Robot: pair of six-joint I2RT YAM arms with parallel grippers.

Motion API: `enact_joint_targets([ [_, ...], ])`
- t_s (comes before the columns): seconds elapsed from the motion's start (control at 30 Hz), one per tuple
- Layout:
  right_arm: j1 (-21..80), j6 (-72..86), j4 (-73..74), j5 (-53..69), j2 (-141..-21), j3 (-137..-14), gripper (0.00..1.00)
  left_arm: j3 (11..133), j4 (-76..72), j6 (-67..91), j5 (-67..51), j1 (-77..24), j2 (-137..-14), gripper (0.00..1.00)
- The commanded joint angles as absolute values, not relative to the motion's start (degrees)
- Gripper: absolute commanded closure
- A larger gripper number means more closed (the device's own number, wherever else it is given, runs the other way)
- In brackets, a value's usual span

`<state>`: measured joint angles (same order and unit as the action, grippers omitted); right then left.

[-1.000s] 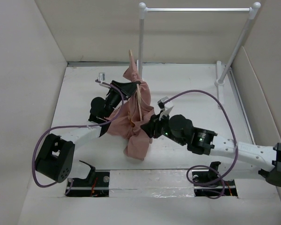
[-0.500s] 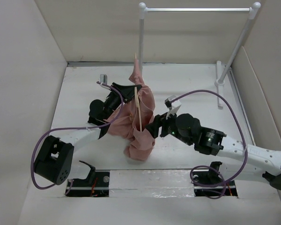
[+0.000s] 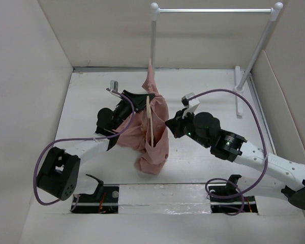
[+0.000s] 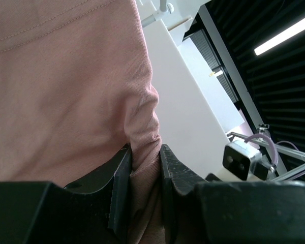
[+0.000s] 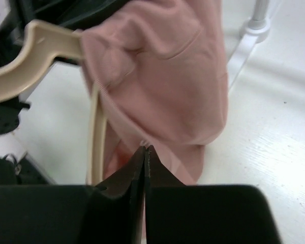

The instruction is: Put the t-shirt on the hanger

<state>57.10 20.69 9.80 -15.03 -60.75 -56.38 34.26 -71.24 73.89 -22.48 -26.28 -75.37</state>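
The t-shirt (image 3: 142,129) is bunched round the hanger (image 3: 151,122), which stands near upright over the bench (image 3: 86,96) w/ one tip poking out of the cloth at the top. The left gripper (image 4: 145,157) sits just left of the hanger, its fingers (image 4: 121,173) clamped on a fold of the shirt (cloth squeezed btwn them in the wrist view). The right gripper (image 5: 144,149) is just right of the hanger, at the shirt's hem. Its fingers (image 5: 129,173) are pressed together, and I can't tell whether a bit of hem is caught at the tips. An orange mark (image 5: 123,150) shows inside the shirt, beside the hanger's bar. The white rail stand (image 3: 153,35) is behind the hanger.
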Motion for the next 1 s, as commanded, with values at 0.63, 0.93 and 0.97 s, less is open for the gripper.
enact_joint_targets([
  [0.63, 61.7, 28.91, 6.51, -14.94, -63.1, -49.31, 0.43, 37.18, -77.34, 72.86, -23.99, -26.46, -76.55, 1.0],
  [0.93, 62.92, 27.34, 1.95, -14.85, -61.89, -51.33, 1.0, 35.51, -77.43, 71.99, -22.68, -26.46, -75.33, 1.0],
  [0.97, 63.54, 27.16, 0.63, -15.38, -60.4, -50.81, 1.0, 35.16, -77.08, 71.72, -22.15, -26.46, -75.24, 1.0],
])
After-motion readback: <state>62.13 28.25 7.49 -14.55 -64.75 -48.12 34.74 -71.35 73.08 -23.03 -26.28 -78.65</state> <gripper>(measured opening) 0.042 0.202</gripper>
